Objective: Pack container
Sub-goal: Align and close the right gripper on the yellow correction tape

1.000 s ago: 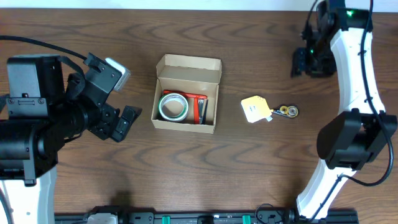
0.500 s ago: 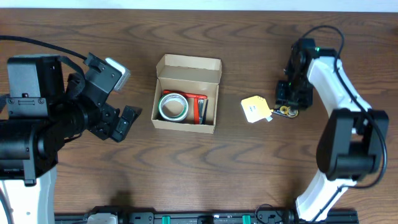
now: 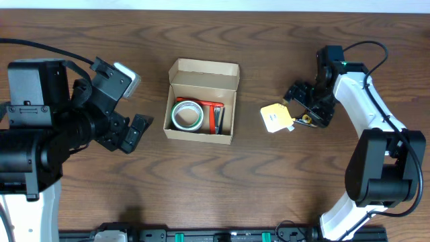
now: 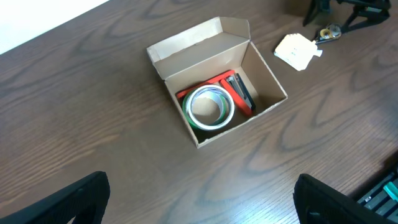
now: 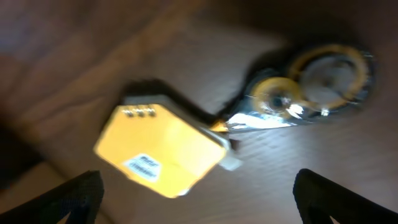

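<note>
Yellow packet [image 3: 275,118], between container [image 3: 199,137] and right claw [image 3: 302,107] (spread)

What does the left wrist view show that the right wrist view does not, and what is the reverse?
Only the left wrist view shows the open box, with a tape roll and a red item inside it. Only the right wrist view shows the small white label on the yellow pad. Both views show that yellow pad, the round yellow piece beside it, and the brown wooden table.
</note>
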You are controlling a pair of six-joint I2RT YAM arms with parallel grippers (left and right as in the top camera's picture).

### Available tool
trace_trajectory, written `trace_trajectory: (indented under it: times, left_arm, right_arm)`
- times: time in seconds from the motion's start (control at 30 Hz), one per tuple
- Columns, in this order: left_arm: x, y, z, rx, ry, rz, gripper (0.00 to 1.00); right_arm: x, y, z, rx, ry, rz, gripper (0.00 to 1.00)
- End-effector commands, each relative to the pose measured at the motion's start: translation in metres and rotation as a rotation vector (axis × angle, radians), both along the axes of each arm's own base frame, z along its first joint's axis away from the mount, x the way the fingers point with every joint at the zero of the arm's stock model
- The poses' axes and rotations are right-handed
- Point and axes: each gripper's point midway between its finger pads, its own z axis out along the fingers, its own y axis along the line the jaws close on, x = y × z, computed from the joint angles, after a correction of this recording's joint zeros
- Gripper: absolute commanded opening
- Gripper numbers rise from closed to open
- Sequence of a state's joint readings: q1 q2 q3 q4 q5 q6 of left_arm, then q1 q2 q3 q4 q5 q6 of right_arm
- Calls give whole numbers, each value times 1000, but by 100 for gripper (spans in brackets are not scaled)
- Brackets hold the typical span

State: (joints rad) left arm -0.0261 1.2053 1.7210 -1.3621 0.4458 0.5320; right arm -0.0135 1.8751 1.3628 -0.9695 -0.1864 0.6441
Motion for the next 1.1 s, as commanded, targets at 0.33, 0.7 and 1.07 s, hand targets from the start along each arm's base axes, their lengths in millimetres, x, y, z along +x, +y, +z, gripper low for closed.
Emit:
trace_trajectory:
  times: [0.33,0.7,1.07]
  left_arm:
    - [0,-1,5,-5,-15,-14,95]
    - [-1,-1,5,-5,-16,-14,95]
    - [0,-1,5,-5,-15,-14,95]
  right_arm:
    - [-22,-20,1,-87,151,-636,98]
    - [-6,-30,-7,-171,77,-718,95]
    - [-4,-31,-34,-194,121,-716,96]
